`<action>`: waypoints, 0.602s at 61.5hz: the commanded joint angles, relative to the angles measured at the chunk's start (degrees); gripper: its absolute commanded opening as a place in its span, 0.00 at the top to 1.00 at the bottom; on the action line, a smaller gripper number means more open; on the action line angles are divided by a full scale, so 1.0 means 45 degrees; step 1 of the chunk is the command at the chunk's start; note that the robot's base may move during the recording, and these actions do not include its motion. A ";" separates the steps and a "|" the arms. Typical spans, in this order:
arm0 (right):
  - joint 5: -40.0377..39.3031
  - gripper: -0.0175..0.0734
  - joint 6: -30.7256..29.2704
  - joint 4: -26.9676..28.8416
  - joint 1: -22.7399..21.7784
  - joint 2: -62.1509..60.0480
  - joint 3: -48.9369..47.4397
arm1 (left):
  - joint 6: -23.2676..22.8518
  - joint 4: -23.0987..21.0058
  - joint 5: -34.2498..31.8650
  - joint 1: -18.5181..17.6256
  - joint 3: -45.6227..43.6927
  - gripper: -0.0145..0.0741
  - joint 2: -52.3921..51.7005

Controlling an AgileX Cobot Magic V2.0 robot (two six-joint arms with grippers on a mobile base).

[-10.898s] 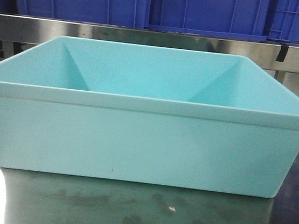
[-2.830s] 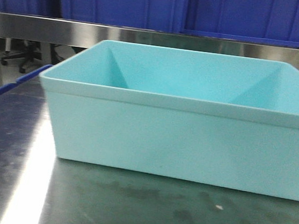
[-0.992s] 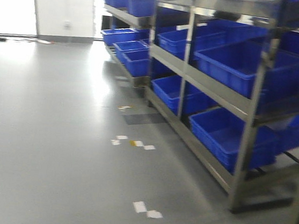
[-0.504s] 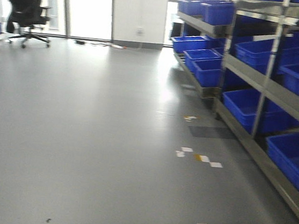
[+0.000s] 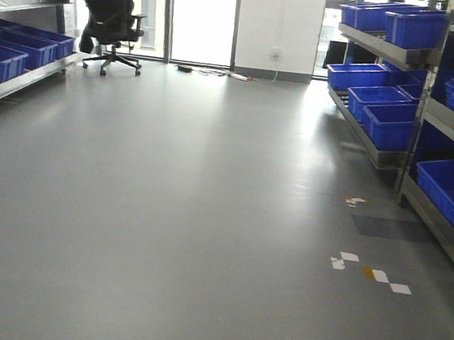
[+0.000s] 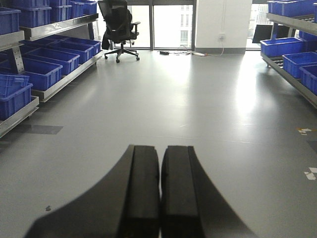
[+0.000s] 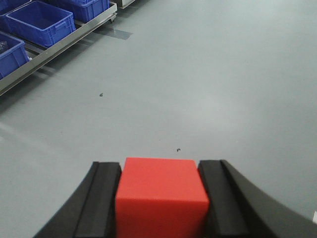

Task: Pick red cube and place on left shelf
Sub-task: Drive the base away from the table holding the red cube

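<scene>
Ahead in the front view, a glossy grey floor (image 5: pixel 205 217) runs between steel racks (image 5: pixel 15 83) of blue plastic bins (image 5: pixel 388 127) toward a black swivel chair (image 5: pixel 109 13). At the left wrist, the left gripper (image 6: pixel 160 153) has its black fingers pressed together, empty. At the right wrist, the right gripper (image 7: pixel 161 166) clamps the bright red cube (image 7: pixel 161 196) above the floor.

Windows (image 5: pixel 203 15) glare on floor (image 5: pixel 165 212) (slightly soft).

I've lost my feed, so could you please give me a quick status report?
Left claw shut, empty. Right claw shut on cube. Nothing seen blocking the way to left shelf.
</scene>
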 commanded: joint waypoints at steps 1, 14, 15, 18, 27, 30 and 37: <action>-0.0958 0.59 -0.0093 -0.0183 -0.0020 0.0083 -0.0356 | -0.0011 -0.0085 -0.1094 0.0027 0.0294 0.72 -0.0214; -0.0958 0.59 -0.0093 -0.0183 -0.0020 0.0083 -0.0356 | -0.0011 -0.0085 -0.1094 0.0027 0.0294 0.72 -0.0214; -0.0958 0.59 -0.0093 -0.0183 -0.0020 0.0083 -0.0356 | -0.0011 -0.0085 -0.1094 0.0027 0.0294 0.72 -0.0214; -0.0958 0.59 -0.0093 -0.0183 -0.0020 0.0083 -0.0356 | -0.0011 -0.0085 -0.1094 0.0027 0.0294 0.72 -0.0214; -0.0958 0.59 -0.0093 -0.0183 -0.0020 0.0083 -0.0356 | -0.0011 -0.0085 -0.1094 0.0027 0.0294 0.72 -0.0214; -0.0958 0.59 -0.0093 -0.0183 -0.0020 0.0083 -0.0356 | -0.0011 -0.0085 -0.1094 0.0027 0.0294 0.72 -0.0214; -0.0958 0.59 -0.0093 -0.0183 -0.0020 0.0083 -0.0356 | -0.0011 -0.0085 -0.1094 0.0027 0.0294 0.72 -0.0214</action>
